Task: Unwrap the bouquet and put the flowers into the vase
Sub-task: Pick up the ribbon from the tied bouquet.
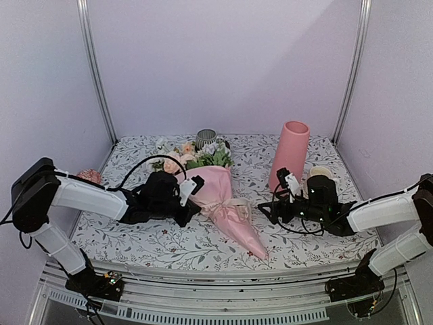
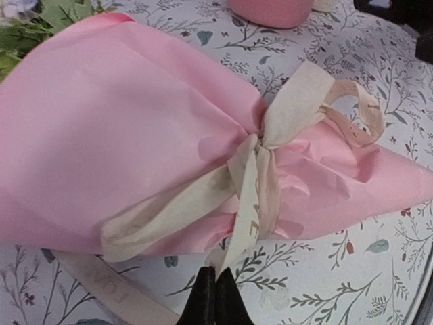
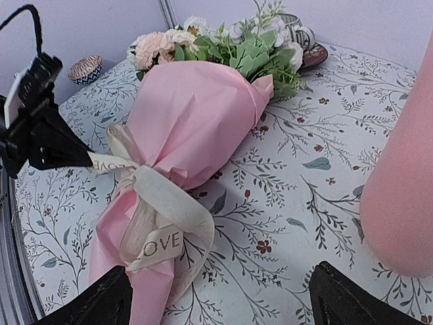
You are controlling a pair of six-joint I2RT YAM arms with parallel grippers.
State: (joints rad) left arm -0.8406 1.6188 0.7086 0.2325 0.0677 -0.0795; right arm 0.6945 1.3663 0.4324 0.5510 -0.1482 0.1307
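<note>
Here bouquet [image 1: 220, 195] lies diagonally, tip near-right.

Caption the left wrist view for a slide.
Left gripper pinching a tail of the cream ribbon tied round the pink-paper bouquet.

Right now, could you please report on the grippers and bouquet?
Left gripper shut on ribbon. Right gripper open, near vase. Bouquet lying flat, tied. Vase upright.
</note>
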